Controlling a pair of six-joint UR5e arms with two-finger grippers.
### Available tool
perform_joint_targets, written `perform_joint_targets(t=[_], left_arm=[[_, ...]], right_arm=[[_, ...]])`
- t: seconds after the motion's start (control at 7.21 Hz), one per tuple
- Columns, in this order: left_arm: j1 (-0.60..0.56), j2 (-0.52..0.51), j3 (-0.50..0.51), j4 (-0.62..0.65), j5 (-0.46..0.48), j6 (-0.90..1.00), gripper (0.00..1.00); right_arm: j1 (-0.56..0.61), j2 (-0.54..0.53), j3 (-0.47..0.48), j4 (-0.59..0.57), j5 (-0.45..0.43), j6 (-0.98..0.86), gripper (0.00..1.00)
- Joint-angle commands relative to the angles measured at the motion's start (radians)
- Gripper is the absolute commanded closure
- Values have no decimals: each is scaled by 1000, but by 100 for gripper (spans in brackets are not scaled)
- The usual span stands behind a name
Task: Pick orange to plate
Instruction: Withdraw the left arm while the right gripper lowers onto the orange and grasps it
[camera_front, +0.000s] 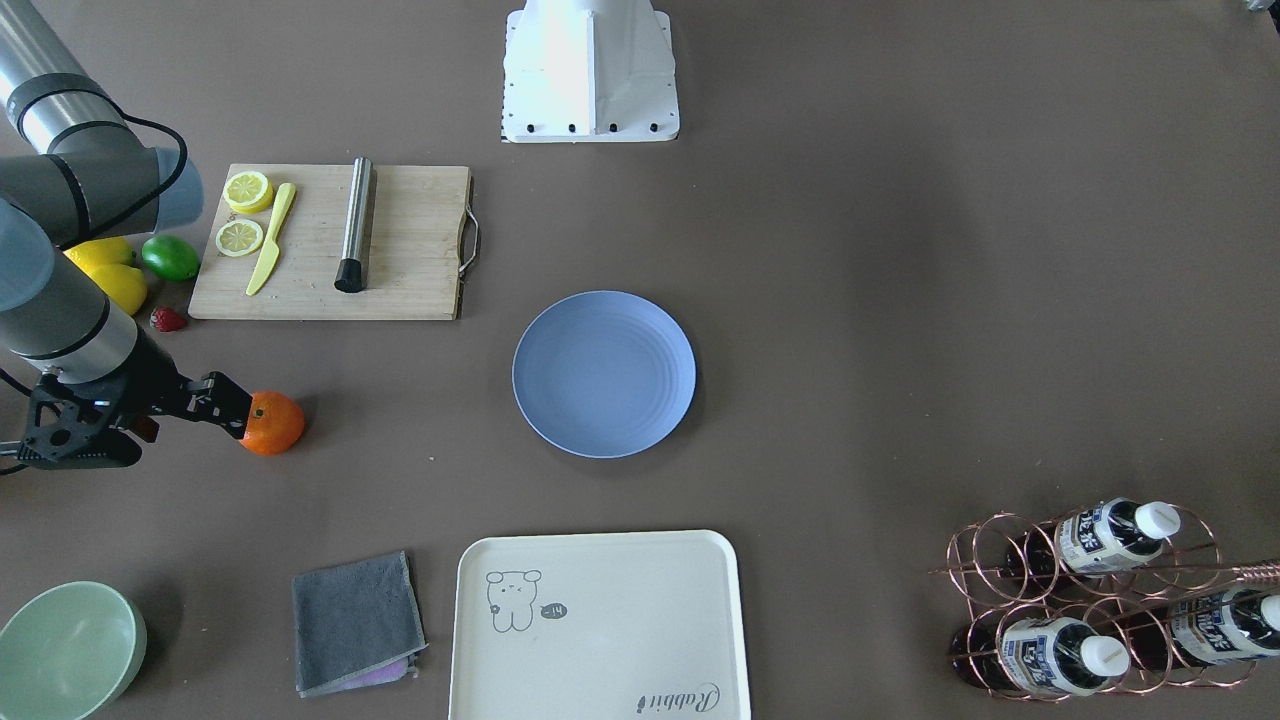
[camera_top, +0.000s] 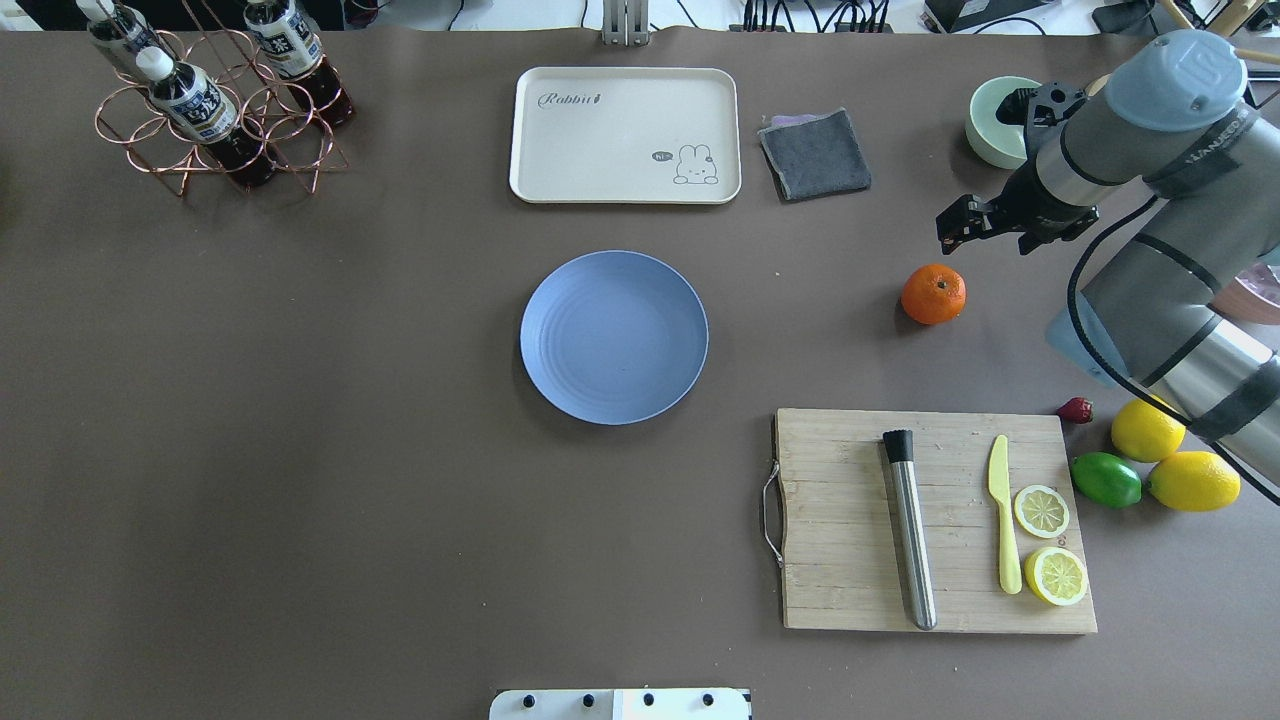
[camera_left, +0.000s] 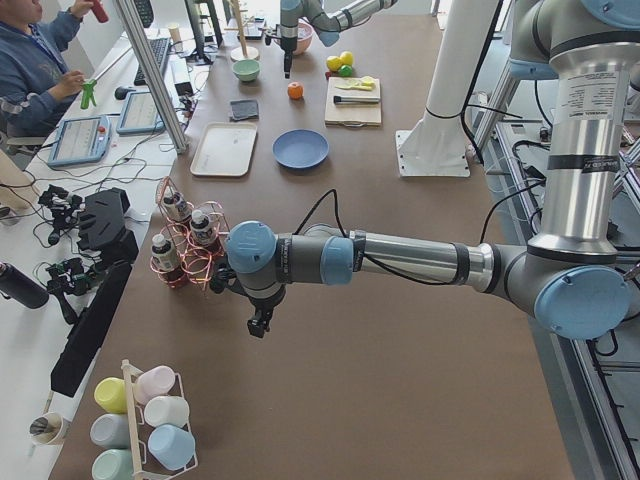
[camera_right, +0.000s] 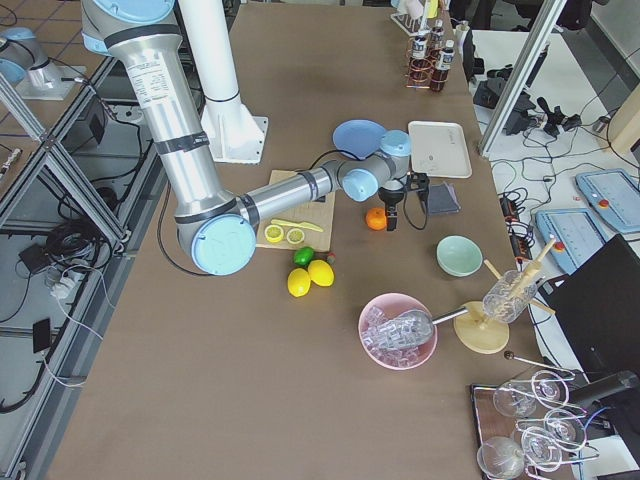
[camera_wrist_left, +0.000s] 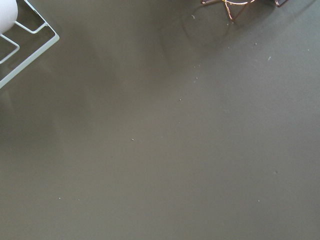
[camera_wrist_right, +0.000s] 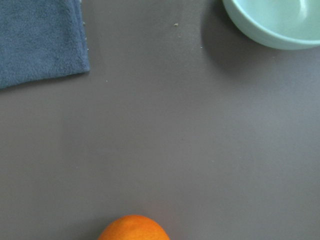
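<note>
The orange (camera_top: 933, 293) lies on the brown table, far to the right of the pale-blue plate (camera_top: 613, 336) in the overhead view. My right gripper (camera_top: 962, 224) hovers just beyond the orange, a little above it, and looks open with nothing in it. From the front, the same gripper (camera_front: 228, 402) overlaps the edge of the orange (camera_front: 272, 422); the plate (camera_front: 604, 373) holds nothing. The right wrist view shows only the top of the orange (camera_wrist_right: 132, 227) at its bottom edge, and no fingers. My left gripper (camera_left: 258, 325) hangs over bare table near the bottle rack; whether it is open I cannot tell.
A cutting board (camera_top: 930, 520) with lemon halves, a yellow knife and a steel rod lies near the orange. Two lemons (camera_top: 1190, 480), a lime (camera_top: 1105, 479) and a strawberry sit beside it. Green bowl (camera_top: 990, 125), grey cloth (camera_top: 815, 153), cream tray (camera_top: 625, 135) and bottle rack (camera_top: 210, 100) line the far side.
</note>
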Motion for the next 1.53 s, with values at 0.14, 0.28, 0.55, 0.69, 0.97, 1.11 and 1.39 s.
perform_joint_targets(t=[0.14,0.28,0.55,0.69,0.97,1.11,1.39], left_arm=[[-1,16,-2,-4,-22,8,2],[-1,16,-2,-3,-22,8,2],[-1,27,-2,-4,-22,8,2],[-1,28,-4,-4,-22,8,2],[-1,28,-1,-4,-22,8,2],[-1,28,2,-4,-22,6,2],[-1,30,4,-4,-22,8,2]], right_arm=[[-67,28,-27,0,-51,58,0],[-72,23,-27,2,-51,58,0],[-96,20,-27,0,-69,68,0],[-102,20,-28,5,-72,73,0],[-115,19,-39,6,-77,71,0],[-119,25,-56,9,-89,71,0],[-121,20,-54,23,-94,93,19]])
